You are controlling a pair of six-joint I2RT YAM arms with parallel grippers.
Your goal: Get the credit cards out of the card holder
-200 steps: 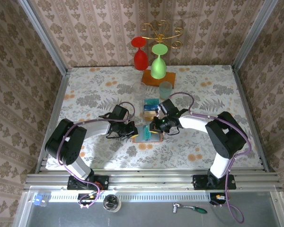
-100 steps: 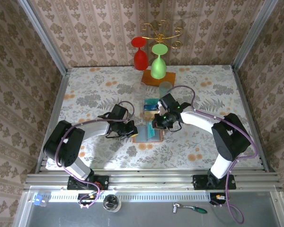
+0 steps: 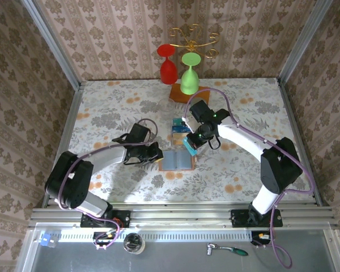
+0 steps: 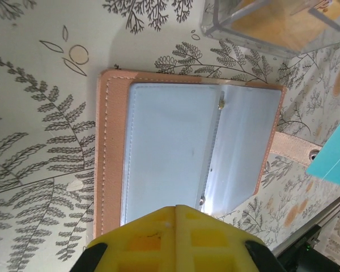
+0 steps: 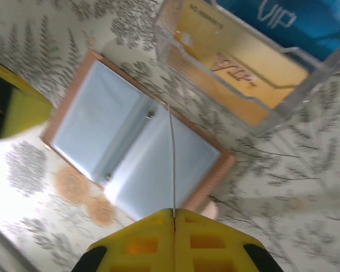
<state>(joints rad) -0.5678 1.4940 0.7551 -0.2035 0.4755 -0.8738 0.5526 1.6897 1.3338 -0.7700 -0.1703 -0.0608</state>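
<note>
The card holder [image 3: 177, 162] lies open on the floral table, grey-blue panels up inside a tan rim [image 4: 109, 158]. My left gripper [image 3: 157, 156] is shut, and its yellow fingertips [image 4: 158, 221] rest over the holder's left edge. My right gripper [image 3: 191, 141] hangs above the holder's far right corner, shut on a teal credit card [image 3: 187, 145]. That card shows edge-on as a thin line [image 5: 171, 158] rising from the right gripper [image 5: 174, 212], with the holder [image 5: 102, 130] below it. The same card's teal corner [image 4: 335, 158] shows at the right of the left wrist view.
A clear plastic tray [image 3: 179, 127] just beyond the holder contains an orange card [image 5: 238, 73] and a blue card [image 5: 283, 17]. Farther back stand a wooden block [image 3: 181, 93], a red glass [image 3: 168, 68] and a green glass [image 3: 189, 76] on a gold stand.
My right gripper has lifted and swung away from the holder towards the tray, drawing the teal card out with it. The left gripper rose a little, staying near the holder's left edge.
</note>
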